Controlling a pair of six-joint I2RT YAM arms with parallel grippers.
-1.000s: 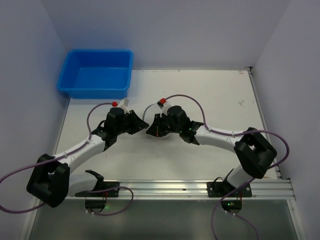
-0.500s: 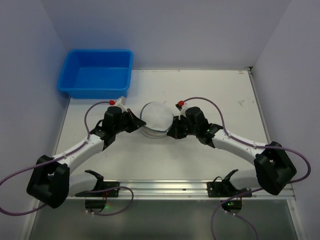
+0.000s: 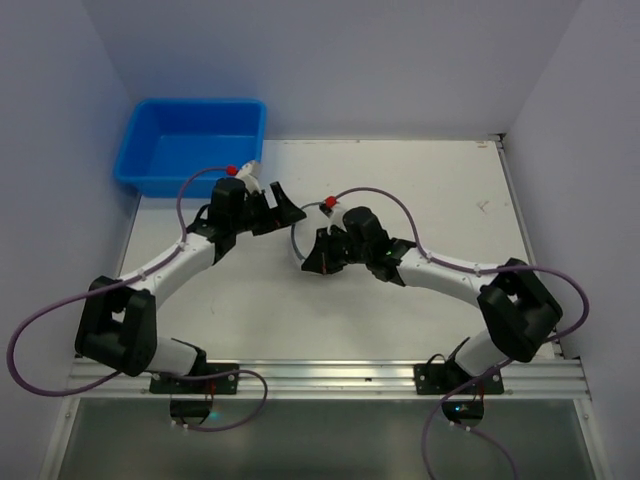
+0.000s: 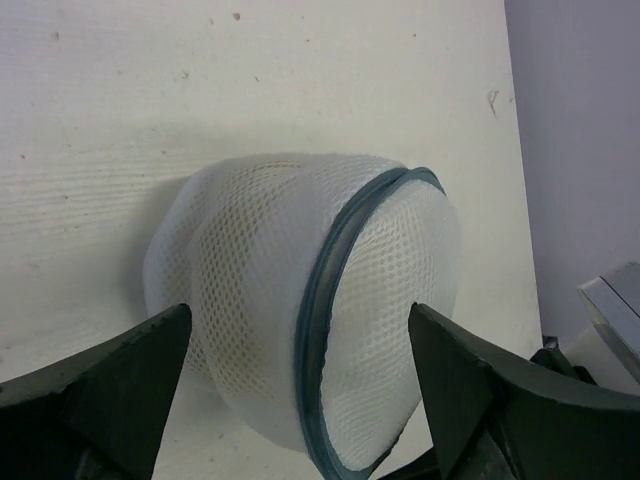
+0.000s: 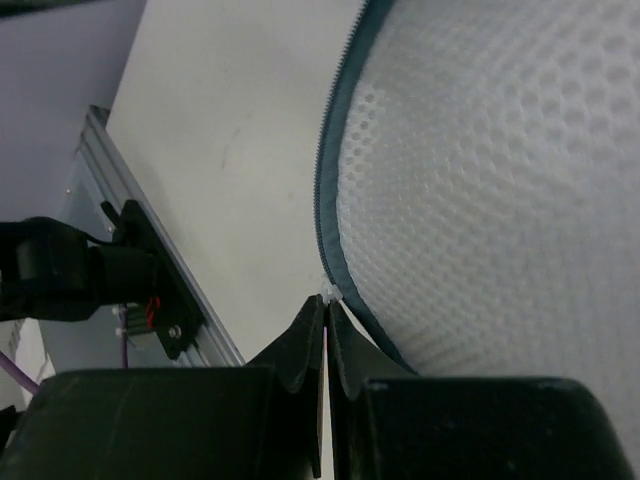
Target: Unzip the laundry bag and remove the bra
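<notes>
The laundry bag [image 4: 260, 300], a white mesh drum with a dark teal zipper rim [image 4: 325, 300], stands tilted on its edge on the table. My left gripper [image 4: 300, 400] is open, with its fingers [image 4: 120, 390] wide on either side of the bag and apart from it. In the right wrist view the laundry bag [image 5: 500, 180] fills the upper right. My right gripper [image 5: 327, 305] is shut on the small white zipper pull [image 5: 329, 291] at the zipper line [image 5: 335, 170]. From above, the right gripper [image 3: 312, 260] covers most of the bag and the left gripper [image 3: 283, 208] sits just left of it. The bra is hidden.
A blue plastic tub [image 3: 190, 150] stands at the back left corner of the white table [image 3: 430, 190]. Walls close in the left, back and right sides. An aluminium rail [image 3: 330, 375] runs along the near edge by the arm bases.
My left gripper has let go and opened, shifting back toward the tub. The right arm swung left over the bag, which now stands tilted instead of flat.
</notes>
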